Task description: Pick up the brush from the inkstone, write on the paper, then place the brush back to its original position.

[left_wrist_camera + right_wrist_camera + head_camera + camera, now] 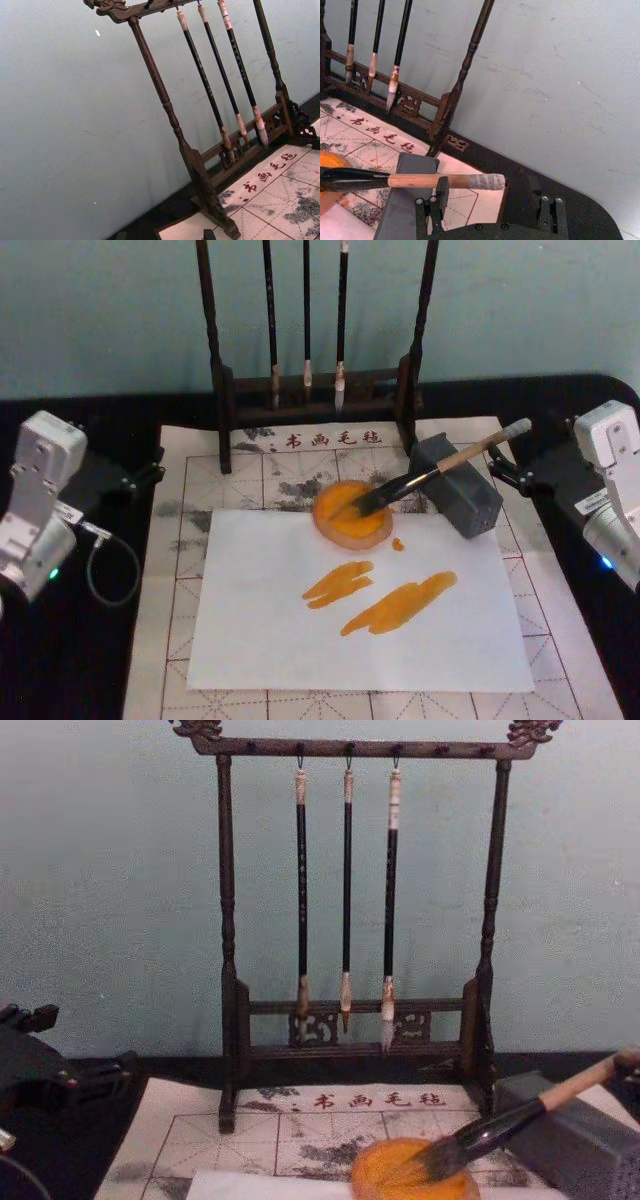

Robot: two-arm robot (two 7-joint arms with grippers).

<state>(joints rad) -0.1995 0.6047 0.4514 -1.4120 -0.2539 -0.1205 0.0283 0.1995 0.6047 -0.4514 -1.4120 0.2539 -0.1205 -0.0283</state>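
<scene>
Evidently the left gripper [140, 477] is idle, hanging over the tabletop's [80, 660] left edge beside the felt mat [185, 500]. It is open, and it poses little risk unless it swings inward.

The paper [300, 640] lies on the mat's near half and carries two orange strokes [400, 602], so the writing looks done. If the strokes are wet, anything dragged across them would smear. An orange dish [335, 528] sits on the paper's far edge, and a knock there would shift both dish and sheet.

The brush [430, 472] rests with its bristles in that dish. Its handle slopes up over the grey inkstone [470, 505] near the mat's far right corner, and the handle's end points towards the tabletop's right edge. This is the weak point: a round handle propped on one edge could roll or pivot at a light touch.

The right gripper [482, 192] sits at that handle end with its fingers [440, 192] spread, gripping nothing; one finger is very near the wood. A sideways drift, or an off-centre closing, could push the handle off the inkstone. The loaded bristles could then flick orange across the paper. A careless lift could also strike the brush stand [415, 390] just behind.
</scene>
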